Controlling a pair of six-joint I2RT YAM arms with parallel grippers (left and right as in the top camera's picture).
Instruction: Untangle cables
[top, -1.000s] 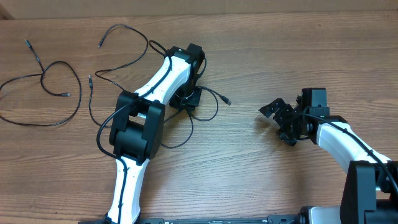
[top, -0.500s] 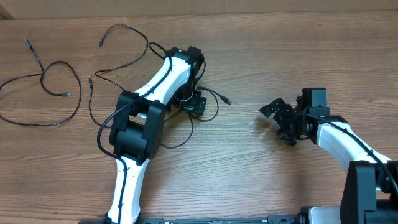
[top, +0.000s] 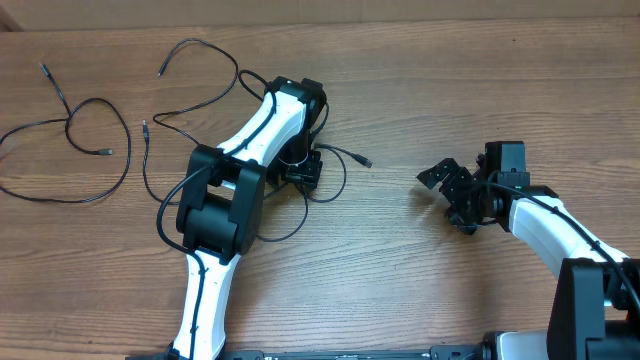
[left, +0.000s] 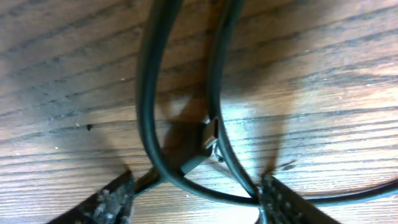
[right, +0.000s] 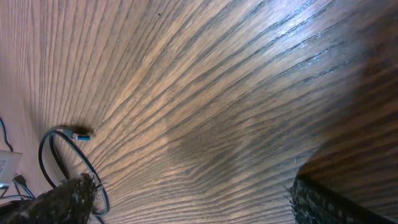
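Between the L gripper (left: 197, 182) fingers (left: 109, 202), which were spread wide and low over the table (top: 420, 80), ran two strands of thin black cable (left: 149, 93). They came in from the top of the wrist view and met just ahead of the fingertips. The fingers weren't closed on them. Couldn't tell if the strands were one cord or two. A small plug (left: 208, 134) lay btwn the strands, touching or just beside the right-hand one.

From overhead, a loop of cable bulged out from the gripper toward table centre, w/ a free plug (top: 366, 161) lying just beyond it. Up-left of the L arm (top: 255, 130) the 2nd cable (top: 195, 42) lay in open curves and ran in under the arm; whether it crossed the first there couldn't be told. Far left sat the 3rd cable (top: 68, 120), crossing itself once, well apart from the gripper.

R gripper (right: 189, 186) hung near the right side over bare wood, jaws spread, well apart from all cords. Its wrist cam caught the loop and a bluish plug tip at far left.
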